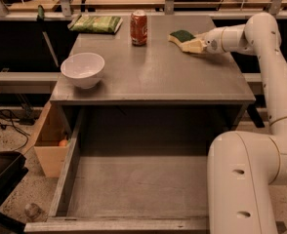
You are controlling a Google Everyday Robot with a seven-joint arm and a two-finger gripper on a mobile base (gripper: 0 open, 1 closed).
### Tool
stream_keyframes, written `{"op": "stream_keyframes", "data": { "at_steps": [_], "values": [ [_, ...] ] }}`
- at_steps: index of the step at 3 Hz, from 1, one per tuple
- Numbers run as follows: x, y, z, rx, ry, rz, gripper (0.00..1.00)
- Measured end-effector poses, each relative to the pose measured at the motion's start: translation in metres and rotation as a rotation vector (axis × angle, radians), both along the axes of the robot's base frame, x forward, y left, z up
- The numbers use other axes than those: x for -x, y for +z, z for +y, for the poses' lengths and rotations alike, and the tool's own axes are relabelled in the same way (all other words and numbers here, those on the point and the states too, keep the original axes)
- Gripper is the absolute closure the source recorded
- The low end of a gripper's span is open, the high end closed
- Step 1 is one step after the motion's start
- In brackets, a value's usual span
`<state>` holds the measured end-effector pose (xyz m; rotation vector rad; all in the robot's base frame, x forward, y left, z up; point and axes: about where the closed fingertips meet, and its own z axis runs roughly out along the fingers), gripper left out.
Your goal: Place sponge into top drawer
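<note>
Our hand point(193, 45) sits at the far right of the flat grey table point(153, 77), with its fingers over the right end of the small wavy-edged sponge of pale yellow foam with a dark green top point(181, 35). We cannot tell whether it has closed on it. The sponge lies flat on the table, right of the red soda can point(138, 27). We judge this to be the grasping step. The wide, shallow grey wooden top drawer point(65, 179) stands open below the table's front edge. Next we need a sure hold, a lift, then a carry toward us and down into the drawer.
</note>
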<state>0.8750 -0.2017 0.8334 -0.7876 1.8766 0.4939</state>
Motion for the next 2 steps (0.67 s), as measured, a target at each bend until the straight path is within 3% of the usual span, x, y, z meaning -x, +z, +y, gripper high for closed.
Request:
{"op": "stream_keyframes", "data": {
  "at_steps": [1, 2],
  "values": [
    [0.0001, -0.0001, 0.0002, 0.0, 0.0, 0.0, 0.82],
    [0.0001, 0.0001, 0.0002, 0.0, 0.0, 0.0, 1.0]
  ]
}}
